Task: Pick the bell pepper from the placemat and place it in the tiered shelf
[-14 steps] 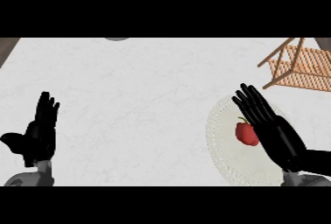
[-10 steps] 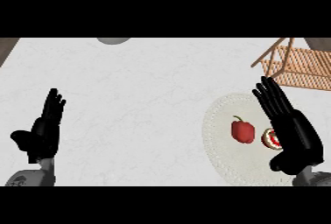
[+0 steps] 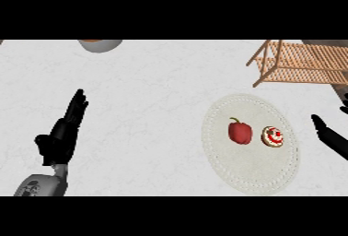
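A red bell pepper (image 3: 240,132) lies near the middle of a round white placemat (image 3: 234,170) at the right of the counter. A wooden tiered shelf (image 3: 302,62) stands at the far right corner. My right hand (image 3: 332,137) shows only partly at the right edge, just beyond the placemat's rim and clear of the pepper; most of it is cut off. My left hand (image 3: 63,132) stands open at the lower left, fingers up, resting and holding nothing.
A small round red-and-white item (image 3: 273,137) lies on the placemat right beside the pepper. A grey bowl (image 3: 99,44) is partly visible at the counter's far edge, upper left. White marble counter spreads between the hands.
My right hand has slid rightward off the placemat to the view's edge, uncovering the pepper and the small round item. The view shifted right a little; the left hand stayed at rest.
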